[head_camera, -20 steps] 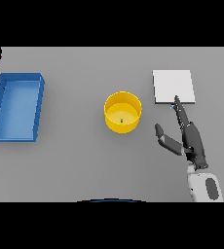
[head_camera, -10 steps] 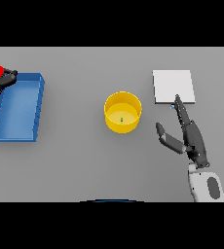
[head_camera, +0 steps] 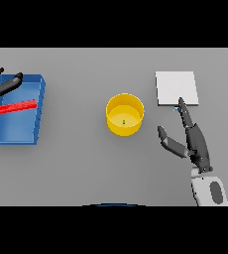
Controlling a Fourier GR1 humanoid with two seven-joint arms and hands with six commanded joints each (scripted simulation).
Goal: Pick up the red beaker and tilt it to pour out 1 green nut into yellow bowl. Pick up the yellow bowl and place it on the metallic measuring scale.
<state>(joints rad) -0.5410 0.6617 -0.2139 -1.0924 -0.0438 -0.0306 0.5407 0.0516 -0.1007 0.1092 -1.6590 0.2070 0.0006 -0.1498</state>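
Note:
The yellow bowl (head_camera: 125, 130) stands at the table's middle with one green nut (head_camera: 124, 121) inside it. The red beaker (head_camera: 16, 106) lies on its side in a blue tray (head_camera: 14, 140) at the far left. My left hand (head_camera: 3, 85) hovers over the tray's far left corner, fingers spread, a short gap between it and the beaker. The flat pale measuring scale (head_camera: 176, 88) lies right of the bowl, further back. My right hand (head_camera: 194, 140) rests open just in front of the scale, its fingers pointing at the scale's near edge and its thumb turned toward the bowl.
The blue tray holds only the beaker. Grey table surface runs between the tray and the bowl, and between the bowl and my right hand.
My left hand came in from the left edge holding the red beaker; the beaker now lies in the blue tray, out of the hand. My right hand has barely moved.

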